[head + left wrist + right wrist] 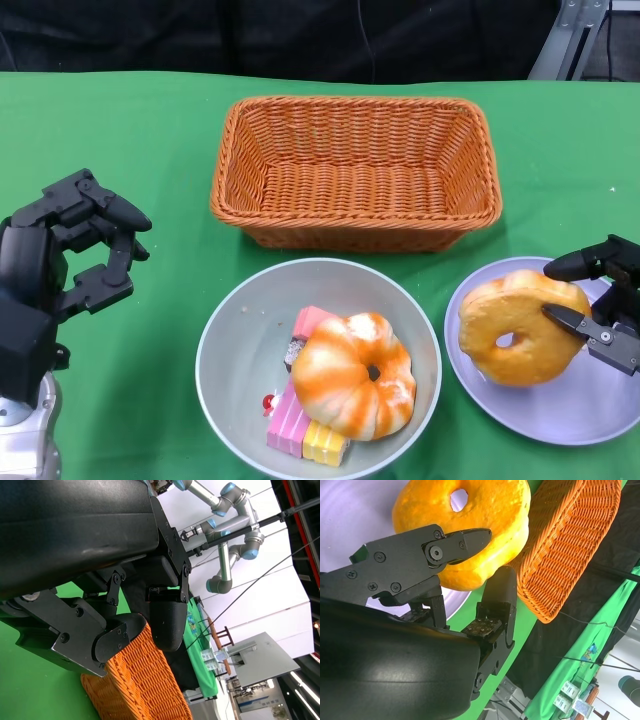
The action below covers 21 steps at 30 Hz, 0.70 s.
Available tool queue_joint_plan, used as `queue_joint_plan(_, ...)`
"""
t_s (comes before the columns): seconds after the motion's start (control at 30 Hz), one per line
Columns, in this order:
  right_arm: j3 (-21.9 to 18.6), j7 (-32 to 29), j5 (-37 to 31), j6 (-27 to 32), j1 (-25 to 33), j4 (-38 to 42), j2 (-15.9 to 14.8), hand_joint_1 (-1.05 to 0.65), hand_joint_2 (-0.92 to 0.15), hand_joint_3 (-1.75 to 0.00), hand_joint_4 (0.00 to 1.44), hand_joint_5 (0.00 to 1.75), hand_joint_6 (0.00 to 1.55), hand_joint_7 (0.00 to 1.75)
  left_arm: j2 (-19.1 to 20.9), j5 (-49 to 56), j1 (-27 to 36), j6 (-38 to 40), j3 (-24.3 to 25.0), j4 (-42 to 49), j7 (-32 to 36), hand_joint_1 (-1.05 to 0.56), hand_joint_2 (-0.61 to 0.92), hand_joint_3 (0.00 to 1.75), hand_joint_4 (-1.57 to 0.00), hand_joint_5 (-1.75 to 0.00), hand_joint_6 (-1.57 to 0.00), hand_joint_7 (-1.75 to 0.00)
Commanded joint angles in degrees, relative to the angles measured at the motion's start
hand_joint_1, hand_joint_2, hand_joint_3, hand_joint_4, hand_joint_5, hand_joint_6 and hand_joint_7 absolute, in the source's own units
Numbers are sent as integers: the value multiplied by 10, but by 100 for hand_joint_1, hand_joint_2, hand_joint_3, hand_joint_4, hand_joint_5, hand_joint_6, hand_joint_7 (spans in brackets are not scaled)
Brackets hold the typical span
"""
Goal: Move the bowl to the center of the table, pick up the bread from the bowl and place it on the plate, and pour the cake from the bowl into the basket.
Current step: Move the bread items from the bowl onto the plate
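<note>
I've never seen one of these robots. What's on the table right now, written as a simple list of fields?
surface: green tablecloth
basket: orange wicker basket, nothing inside
bowl: grey round bowl holding an orange-glazed bread ring and pink and yellow cake pieces
plate: pale lilac plate
right hand: holds a golden bread ring over the plate
left hand: holds nothing

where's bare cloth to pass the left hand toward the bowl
Bare green cloth lies between the left hand and the bowl, and left of the basket. It is crowded between bowl and plate, where the right hand holds the bread.
</note>
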Motion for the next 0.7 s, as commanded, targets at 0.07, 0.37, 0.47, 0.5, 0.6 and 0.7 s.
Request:
queue_joint_plan(0.07,-8,-3,-6,1,-6,17,-14,3,-92,-24,57,147,57,103,12,-1,2,-5,4,-4,2,-1,59,103,-82,-147,-86,-125)
queue_joint_plan(0.37,-6,-14,-25,21,-14,41,-15,2,-92,-22,59,135,60,90,11,3,5,-1,3,-11,4,0,58,105,-81,-147,-86,-125)
queue_joint_plan(0.47,-4,-18,-34,41,-17,38,-15,0,-92,-22,60,130,63,83,11,2,6,0,3,-10,3,0,59,104,-81,-147,-86,-124)
queue_joint_plan(0.5,-3,-18,-35,45,-18,37,-15,0,-92,-22,60,129,63,82,11,2,6,0,3,-10,3,1,59,104,-80,-147,-86,-124)
queue_joint_plan(0.6,-3,-23,-37,42,-18,40,-11,0,-92,-20,62,121,66,74,13,5,5,-3,3,-8,4,0,60,103,-80,-147,-86,-124)
queue_joint_plan(0.7,0,-34,-45,39,-16,42,-8,1,-92,-19,64,103,72,56,12,2,6,0,3,-10,1,0,60,102,-80,-147,-86,-124)
